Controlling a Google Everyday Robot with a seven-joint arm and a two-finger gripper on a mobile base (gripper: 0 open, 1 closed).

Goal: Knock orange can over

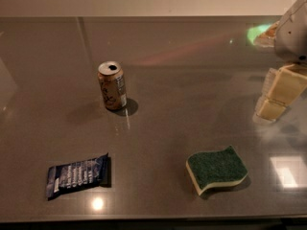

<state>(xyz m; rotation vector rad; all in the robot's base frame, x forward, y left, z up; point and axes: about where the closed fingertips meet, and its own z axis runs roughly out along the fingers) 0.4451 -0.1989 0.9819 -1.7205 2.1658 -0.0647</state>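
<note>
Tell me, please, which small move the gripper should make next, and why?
Probably move the gripper leftward toward the orange can: the can stands upright at left centre, while the gripper hangs at the right edge, apart from it, so no push is possible.

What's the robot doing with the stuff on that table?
Nothing is being touched right now. The robot's gripper hangs over the right edge of the table, far from the can. The can stands upright on the left side, not yet knocked over. A blue packet lies at the front left and a green sponge at the front right.
</note>
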